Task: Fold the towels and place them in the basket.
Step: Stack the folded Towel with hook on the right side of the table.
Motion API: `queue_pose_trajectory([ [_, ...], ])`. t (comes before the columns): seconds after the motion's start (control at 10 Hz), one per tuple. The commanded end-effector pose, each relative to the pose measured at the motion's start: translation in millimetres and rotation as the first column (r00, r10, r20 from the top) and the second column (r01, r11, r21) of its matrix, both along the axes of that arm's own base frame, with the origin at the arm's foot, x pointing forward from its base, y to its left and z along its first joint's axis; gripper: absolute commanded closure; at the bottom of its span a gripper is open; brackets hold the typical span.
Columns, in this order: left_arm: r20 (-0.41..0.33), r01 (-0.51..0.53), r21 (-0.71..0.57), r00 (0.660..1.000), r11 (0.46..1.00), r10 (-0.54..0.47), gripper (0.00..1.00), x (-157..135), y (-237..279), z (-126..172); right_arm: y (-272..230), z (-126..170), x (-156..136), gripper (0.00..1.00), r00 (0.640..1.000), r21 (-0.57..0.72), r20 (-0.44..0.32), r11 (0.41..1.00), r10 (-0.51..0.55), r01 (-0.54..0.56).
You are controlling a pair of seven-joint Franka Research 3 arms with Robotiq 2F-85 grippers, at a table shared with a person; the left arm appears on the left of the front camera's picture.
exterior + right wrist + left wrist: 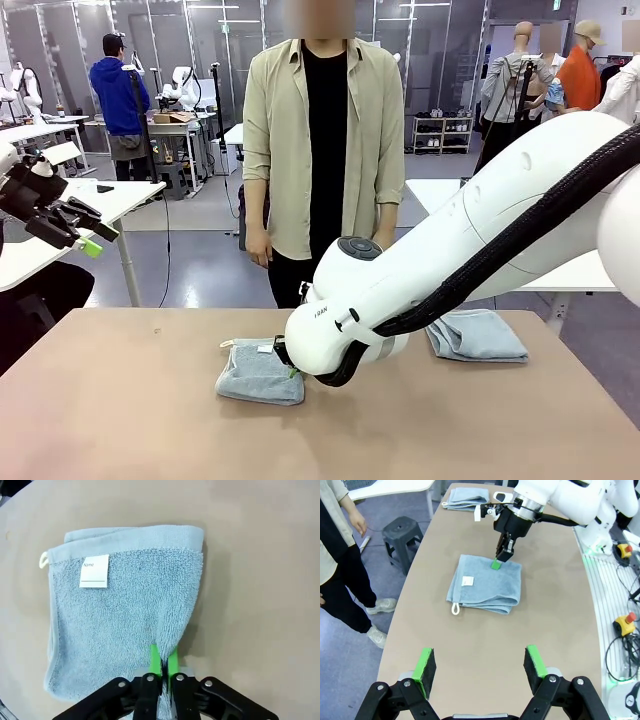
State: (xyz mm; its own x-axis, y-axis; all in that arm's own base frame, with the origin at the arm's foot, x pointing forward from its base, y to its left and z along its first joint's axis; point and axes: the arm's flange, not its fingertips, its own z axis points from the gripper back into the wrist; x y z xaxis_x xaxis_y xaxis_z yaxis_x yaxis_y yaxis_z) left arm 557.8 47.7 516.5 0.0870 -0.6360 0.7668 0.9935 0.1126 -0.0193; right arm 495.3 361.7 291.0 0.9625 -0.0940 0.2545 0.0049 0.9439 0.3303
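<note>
A folded pale blue-grey towel (258, 375) lies left of the table's middle, with its white label (94, 571) facing up and its loop (455, 609) at one corner. My right gripper (163, 662) is shut on a pinched-up ridge of this towel near its edge; the same gripper (501, 560) is seen from across the table. A second folded towel (478, 335) rests at the far right (467, 497). My left gripper (480, 667) hangs open and empty, raised off the table's left side (85, 235). The basket is partly in view on a white table.
A person (325, 150) stands at the far edge of the table, hands down. A dark stool (402, 530) stands on the floor beside the table. The brown tabletop (130, 420) is bare in front and to the left.
</note>
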Motion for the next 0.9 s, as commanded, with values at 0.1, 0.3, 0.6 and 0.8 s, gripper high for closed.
queue_pose_trajectory([
  [0.1, 0.0, -0.004, 0.015, 1.0, 1.0, 0.004, 0.1, -1, 0, 2, 1, -2, 5, 1.0, 1.0, 0.007, 0.003, 1.0, -0.001, 0.001],
  [0.3, 0.0, -0.004, 0.015, 1.0, 1.0, 0.004, 0.1, -1, 0, 2, -8, 9, 9, 1.0, 0.999, 0.013, -0.01, 0.999, 0.038, -0.038],
  [0.6, 0.0, -0.004, 0.015, 1.0, 1.0, 0.004, 0.1, -1, 0, 2, -28, 50, 15, 1.0, 0.996, 0.03, -0.004, 0.995, 0.091, -0.091],
  [0.8, 0.0, -0.004, 0.015, 1.0, 1.0, 0.004, 0.1, -1, 0, 2, -50, 86, 19, 1.0, 0.994, -0.003, 0.04, 0.995, 0.101, -0.101],
])
